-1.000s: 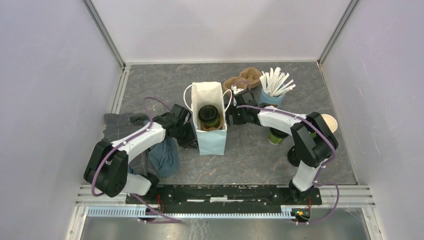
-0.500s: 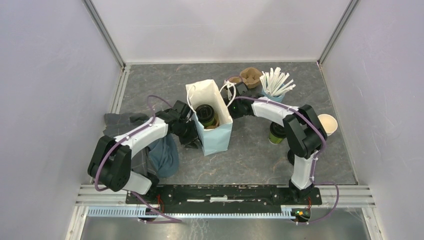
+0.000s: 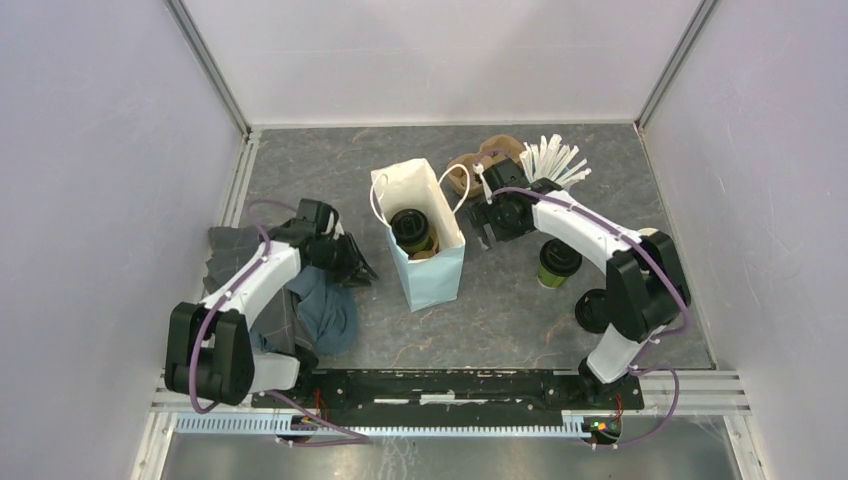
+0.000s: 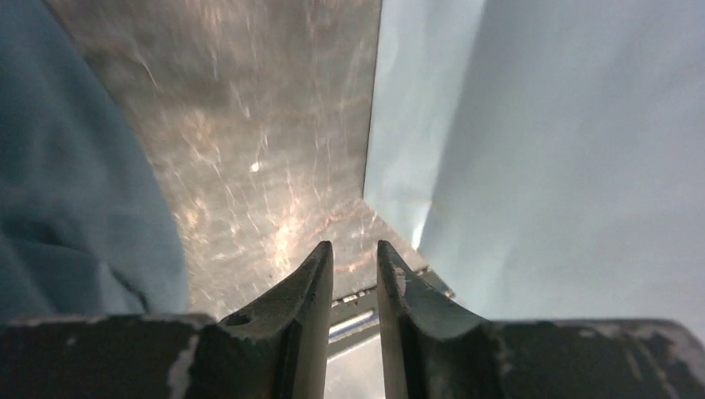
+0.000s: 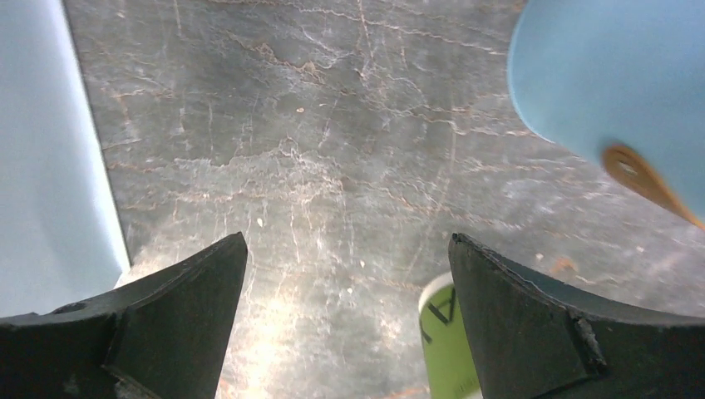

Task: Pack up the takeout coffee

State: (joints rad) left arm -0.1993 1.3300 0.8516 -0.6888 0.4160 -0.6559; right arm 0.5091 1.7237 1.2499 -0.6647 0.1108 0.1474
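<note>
The takeout coffee (image 3: 412, 226) sits down inside the blue bag (image 3: 432, 285), its black lid facing up through the open mouth; the bag stands upright in the middle of the table (image 3: 500, 330), handles flopped outward, so the packing looks done or very nearly so. The left gripper (image 4: 355, 249) hangs low just beside the bag's left wall, not touching it; its jaws are a narrow slit apart with nothing between them, which suits a hand that has only been steadying thin paper. The right gripper (image 5: 347, 243) hovers on the bag's other side, jaws spread wide and empty, bare tabletop showing between them; that width fits a cup's girth, so I judge it the arm that does the carrying. With an arm on each flank the bag stands on its own, held by neither. A second green cup (image 3: 557, 262) stands apart to the right, near the cup of white sticks (image 3: 548, 170); a crumpled cloth (image 3: 325, 310) lies under the left arm, well out of the way.
</note>
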